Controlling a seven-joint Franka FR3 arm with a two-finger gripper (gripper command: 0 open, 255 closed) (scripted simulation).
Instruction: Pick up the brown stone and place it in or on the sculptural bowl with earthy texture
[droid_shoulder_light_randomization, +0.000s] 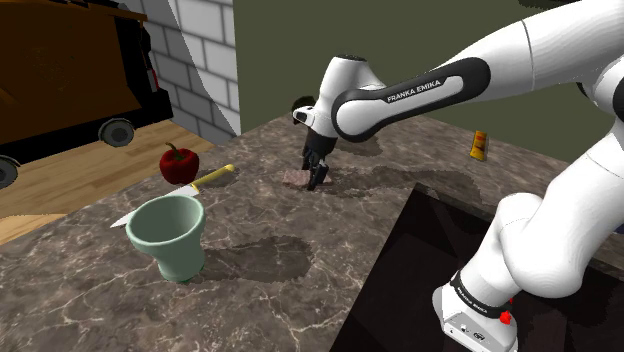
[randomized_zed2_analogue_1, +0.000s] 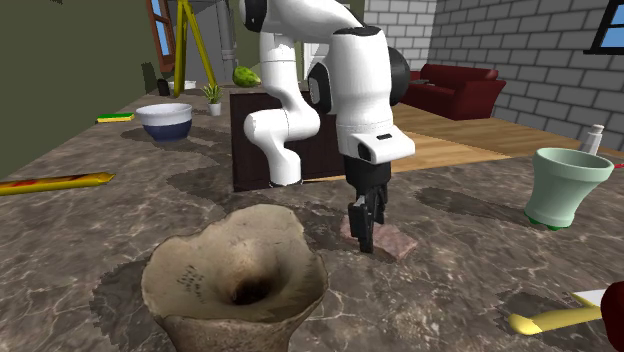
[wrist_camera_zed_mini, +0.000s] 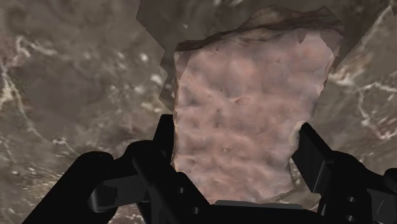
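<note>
The brown stone is a flat pinkish-brown slab lying on the marble counter. My black gripper is down at the counter on it. In the wrist view the stone fills the gap of the gripper, and both fingers press against its sides. The sculptural bowl, rough, earthy and flared, stands in the near foreground of the second exterior view, a short way from the stone.
A pale green cup stands on the counter. A red bell pepper and a yellow-handled knife lie near it. A dark flat panel lies under my base. A blue-and-white bowl sits further off.
</note>
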